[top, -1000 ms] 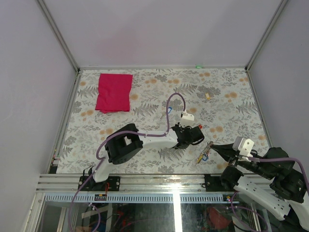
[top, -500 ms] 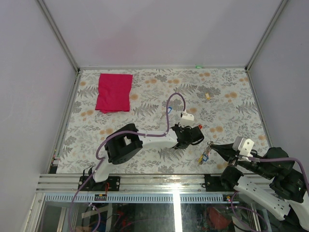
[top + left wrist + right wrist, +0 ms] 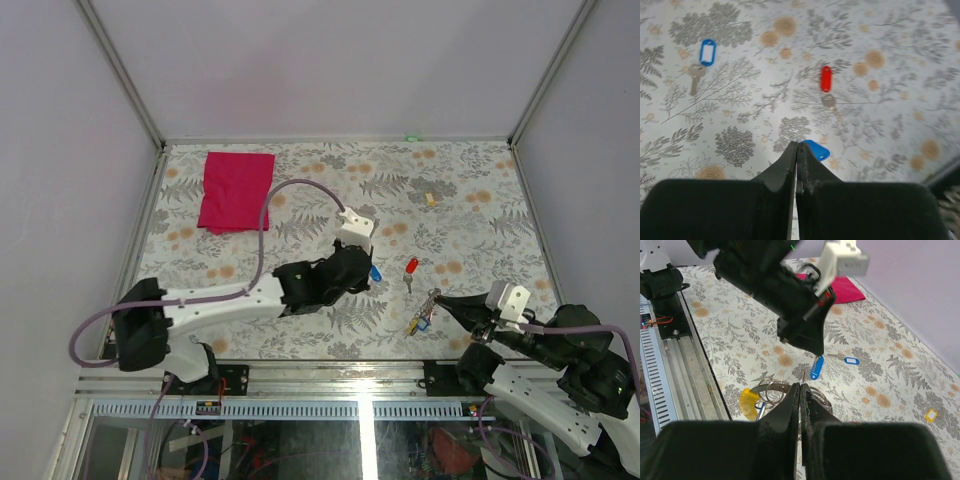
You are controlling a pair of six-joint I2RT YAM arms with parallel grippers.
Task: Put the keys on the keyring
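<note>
A table (image 3: 480, 170) covered in a grey leaf and orange flower print fills the view from above. A folded red cloth (image 3: 236, 190) lies at its far left. My left gripper (image 3: 796, 147) reaches over the middle, fingers pressed together. A key with a solid blue tag (image 3: 816, 150) is held at the tips, lifted off the table. My right gripper (image 3: 800, 386), near the front right edge, pinches the wire keyring (image 3: 771, 388), which already carries a yellow tag (image 3: 747, 400). A red-tagged key (image 3: 826, 79) lies loose between the two grippers. A key with a blue-rimmed white tag (image 3: 706, 52) lies farther back. A small tan block (image 3: 431, 198) sits far right.
</note>
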